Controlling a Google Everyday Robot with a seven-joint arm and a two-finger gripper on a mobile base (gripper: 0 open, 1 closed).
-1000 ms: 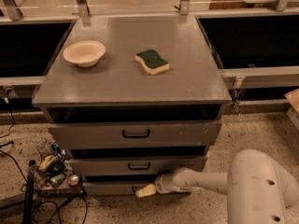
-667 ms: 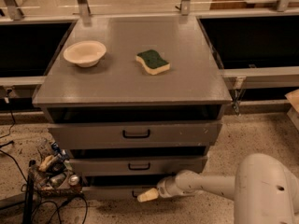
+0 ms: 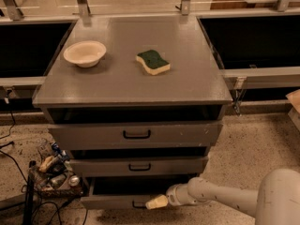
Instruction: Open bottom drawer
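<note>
The bottom drawer (image 3: 110, 201) is the lowest of three grey drawers in the cabinet. Its front stands out from the cabinet, with a dark gap (image 3: 136, 185) above it showing the inside. Its small black bar handle (image 3: 138, 205) is at the front's middle. My gripper (image 3: 156, 202) reaches in from the lower right on a white arm (image 3: 220, 198), its cream tip right beside the handle. The middle drawer (image 3: 139, 166) and top drawer (image 3: 136, 134) sit above.
On the cabinet top (image 3: 187, 78) lie a cream bowl (image 3: 85, 53) and a green-and-yellow sponge (image 3: 153, 62). A rack with bottles and cables (image 3: 51, 170) stands on the floor at the left. Speckled floor (image 3: 248, 149) lies to the right.
The bottom drawer has slid further out toward the front. My gripper and arm have drawn back with it, lower in the view.
</note>
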